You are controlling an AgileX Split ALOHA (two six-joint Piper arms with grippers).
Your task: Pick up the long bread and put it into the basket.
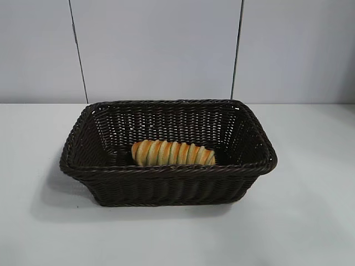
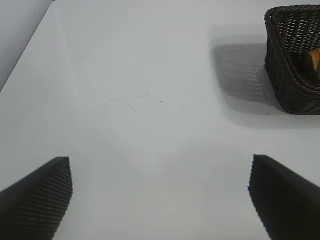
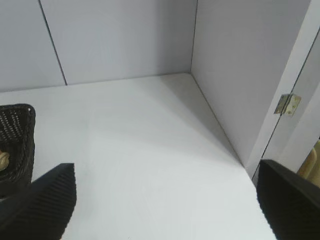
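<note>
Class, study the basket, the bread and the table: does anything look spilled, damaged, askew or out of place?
Nothing stands out. The long bread lies whole inside the basket, along its near wall. The basket sits upright on the white table, with no crumbs or spills showing.

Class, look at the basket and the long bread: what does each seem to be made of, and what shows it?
The basket: dark brown woven wicker or a plastic imitation, slightly glossy, with open weave and braided rim. The long bread: golden baked-looking dough with orange-brown ridges; real or a model, the look leaves open.
</note>
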